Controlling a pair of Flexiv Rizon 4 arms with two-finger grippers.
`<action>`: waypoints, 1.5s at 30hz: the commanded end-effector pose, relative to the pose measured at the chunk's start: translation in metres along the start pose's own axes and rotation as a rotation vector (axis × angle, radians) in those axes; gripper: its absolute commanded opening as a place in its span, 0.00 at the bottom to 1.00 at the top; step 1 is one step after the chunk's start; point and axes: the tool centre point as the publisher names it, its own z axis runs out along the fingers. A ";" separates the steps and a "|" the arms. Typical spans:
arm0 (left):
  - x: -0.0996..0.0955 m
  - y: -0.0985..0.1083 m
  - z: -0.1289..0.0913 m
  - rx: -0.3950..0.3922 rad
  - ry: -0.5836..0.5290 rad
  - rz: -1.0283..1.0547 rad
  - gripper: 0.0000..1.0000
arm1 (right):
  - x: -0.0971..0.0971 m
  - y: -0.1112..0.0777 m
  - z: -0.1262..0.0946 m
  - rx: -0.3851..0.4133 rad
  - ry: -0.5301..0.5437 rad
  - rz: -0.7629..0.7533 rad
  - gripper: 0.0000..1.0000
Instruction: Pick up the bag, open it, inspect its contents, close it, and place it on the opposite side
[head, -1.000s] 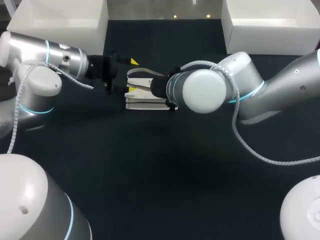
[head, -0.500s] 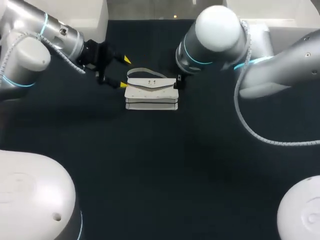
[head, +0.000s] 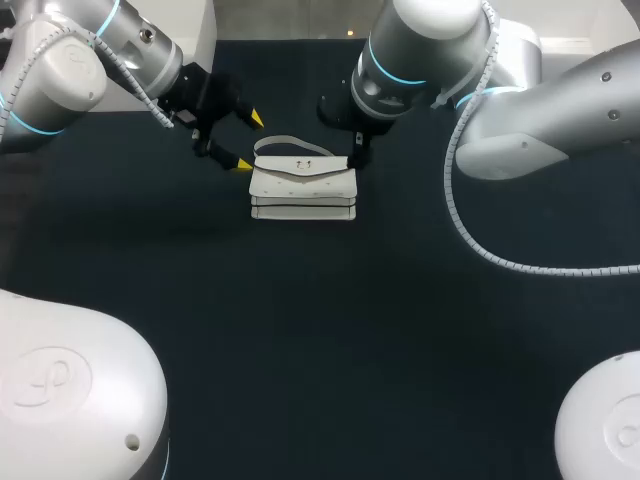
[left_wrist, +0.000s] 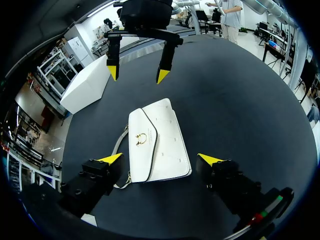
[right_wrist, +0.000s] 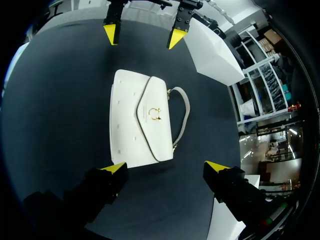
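Dark tabletop (head: 300, 330) carries a closed white bag (head: 302, 186). Left gripper (head: 249, 142) and right gripper (right_wrist: 165, 167) flank it, fingers spread, holding nothing. Overhead, the right's tips hide behind its arm.

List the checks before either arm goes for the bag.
1. Bag flat on table, flap shut: ok.
2. Left gripper open, empty: ok.
3. Right gripper open, empty: ok.
4. Handle free, lying beside the bag: ok.
5. Grippers at opposite ends of the bag, apart from each other: ok.
6. Anything inside the bag: cannot tell.
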 end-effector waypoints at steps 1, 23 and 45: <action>-0.001 0.001 0.001 0.003 0.003 0.001 1.00 | 0.000 0.001 0.001 0.004 -0.002 0.000 1.00; 0.013 0.008 0.003 -0.075 0.011 -1.181 1.00 | -0.003 -0.028 -0.005 0.231 0.225 0.980 1.00; 0.018 0.014 -0.001 -0.038 -0.043 -1.317 1.00 | 0.012 -0.036 0.000 0.179 0.369 1.233 1.00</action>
